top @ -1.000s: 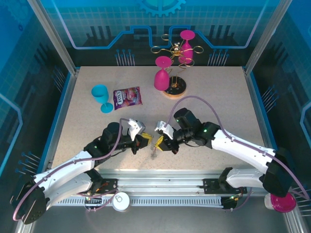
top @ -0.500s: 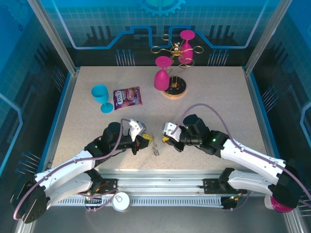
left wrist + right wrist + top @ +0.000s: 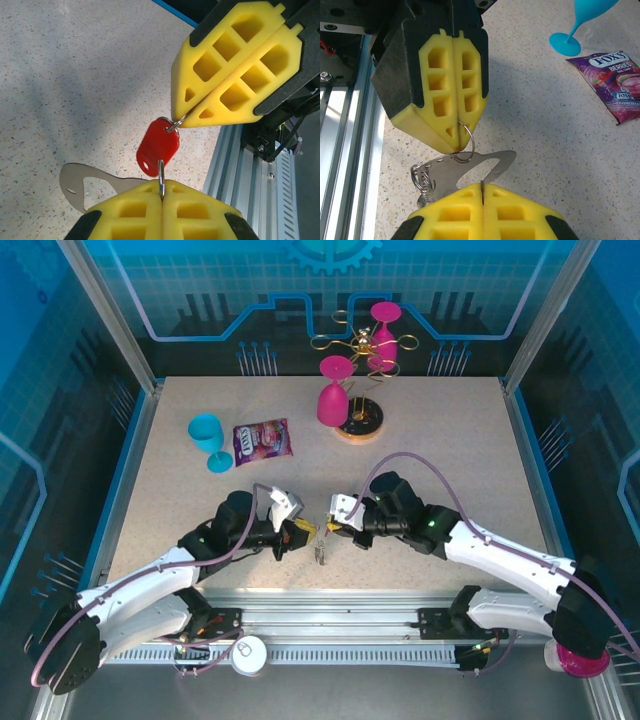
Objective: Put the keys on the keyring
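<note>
The two pincers meet tip to tip near the table's [image 3: 450, 440] six o'clock edge. The left gripper [image 3: 307, 532] is pinched fully closed on a thin wire ring [image 3: 161, 176]. The right gripper [image 3: 332, 526], at its three o'clock, is equally closed on the red key [image 3: 157, 146] tag, apparently by its silver ring, though the pads hide most of it. The grey keyring [image 3: 492, 162] is threaded on that wire ring, with the tag at its two o'clock in the left wrist view.
</note>
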Robot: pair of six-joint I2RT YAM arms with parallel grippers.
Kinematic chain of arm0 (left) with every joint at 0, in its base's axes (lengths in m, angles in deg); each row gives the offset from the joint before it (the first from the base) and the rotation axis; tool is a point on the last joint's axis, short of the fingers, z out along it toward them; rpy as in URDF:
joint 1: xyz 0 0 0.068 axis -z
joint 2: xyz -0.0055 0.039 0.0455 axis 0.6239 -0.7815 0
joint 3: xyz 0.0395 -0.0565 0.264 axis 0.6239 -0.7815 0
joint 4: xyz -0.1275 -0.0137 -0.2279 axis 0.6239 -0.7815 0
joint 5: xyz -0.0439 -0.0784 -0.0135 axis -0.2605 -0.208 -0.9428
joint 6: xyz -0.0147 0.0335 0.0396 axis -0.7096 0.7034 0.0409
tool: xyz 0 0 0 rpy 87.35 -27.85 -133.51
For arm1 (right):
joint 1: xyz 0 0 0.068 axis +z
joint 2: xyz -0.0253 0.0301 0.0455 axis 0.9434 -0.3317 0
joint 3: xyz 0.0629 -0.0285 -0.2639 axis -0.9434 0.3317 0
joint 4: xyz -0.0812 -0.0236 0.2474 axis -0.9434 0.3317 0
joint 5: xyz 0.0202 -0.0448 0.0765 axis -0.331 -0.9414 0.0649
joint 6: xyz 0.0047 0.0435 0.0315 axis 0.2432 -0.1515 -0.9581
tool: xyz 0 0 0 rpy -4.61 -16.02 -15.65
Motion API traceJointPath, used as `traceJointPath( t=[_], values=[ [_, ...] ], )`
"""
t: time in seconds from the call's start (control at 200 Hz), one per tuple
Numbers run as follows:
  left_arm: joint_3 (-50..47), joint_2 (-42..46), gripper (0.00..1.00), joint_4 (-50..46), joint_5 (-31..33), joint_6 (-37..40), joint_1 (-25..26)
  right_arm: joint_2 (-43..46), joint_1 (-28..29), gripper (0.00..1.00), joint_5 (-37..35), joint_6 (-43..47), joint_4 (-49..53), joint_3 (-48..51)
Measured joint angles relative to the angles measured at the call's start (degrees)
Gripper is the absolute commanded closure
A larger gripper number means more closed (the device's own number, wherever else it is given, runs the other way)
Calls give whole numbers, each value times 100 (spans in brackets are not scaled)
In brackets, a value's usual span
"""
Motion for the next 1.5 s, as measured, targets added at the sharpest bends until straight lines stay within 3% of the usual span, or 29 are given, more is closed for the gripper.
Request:
traceJointPath(
  t=[0.605, 1.501],
  values=[
    [-2, -70, 100, 72, -50, -286, 0, -105, 229, 100, -533, 170, -212, -7],
    [0, -83, 100, 85, -48, -295, 4, -258, 459, 100, -638, 321, -297, -7]
  ],
)
